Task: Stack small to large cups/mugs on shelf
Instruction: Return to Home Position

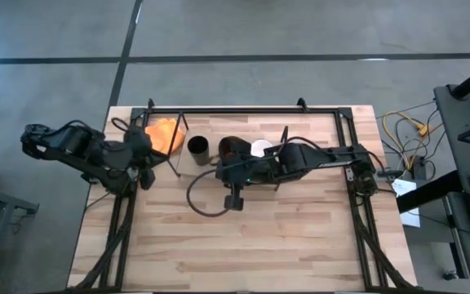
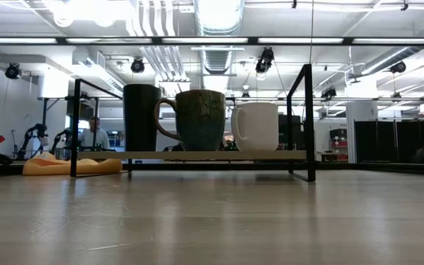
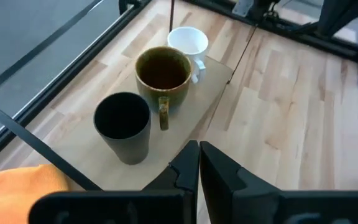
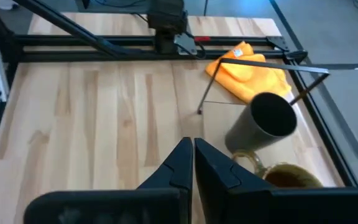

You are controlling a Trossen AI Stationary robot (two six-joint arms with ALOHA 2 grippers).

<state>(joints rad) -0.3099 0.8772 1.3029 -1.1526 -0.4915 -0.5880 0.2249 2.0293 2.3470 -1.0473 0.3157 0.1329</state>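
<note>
— What does the left wrist view give?
— The left gripper point(image 3: 199, 149) hangs above the end of the shelf point(image 3: 215, 82) nearest the dark mug point(image 3: 123, 121). Its two fingers are pressed together with nothing between them. Along the shelf stand the dark mug, then the amber mug point(image 3: 163, 74) (its handle turned toward this gripper), then the white mug point(image 3: 187, 42), each close beside the next. A corner of orange cloth point(image 3: 20, 183) lies off the shelf.

— And the right wrist view?
— The right gripper point(image 4: 192, 144) is likewise closed on nothing, over bare tabletop point(image 4: 92, 106) just in front of the shelf. The dark mug point(image 4: 263, 121) and the rim of the amber mug point(image 4: 288, 176) sit to one side of it, with the orange cloth point(image 4: 250, 74) beyond them.

— From above?
— The right arm point(image 1: 317, 155) reaches from the table's right edge to the middle, alongside the row of mugs. The left arm point(image 1: 80, 147) is folded at the left edge, near the cloth.

— The low view?
— All three mugs stand upright on the shelf between its black wire frames point(image 2: 308, 121), the dark one at the left and the white one at the right. A person point(image 2: 94, 134) shows far behind.
</note>
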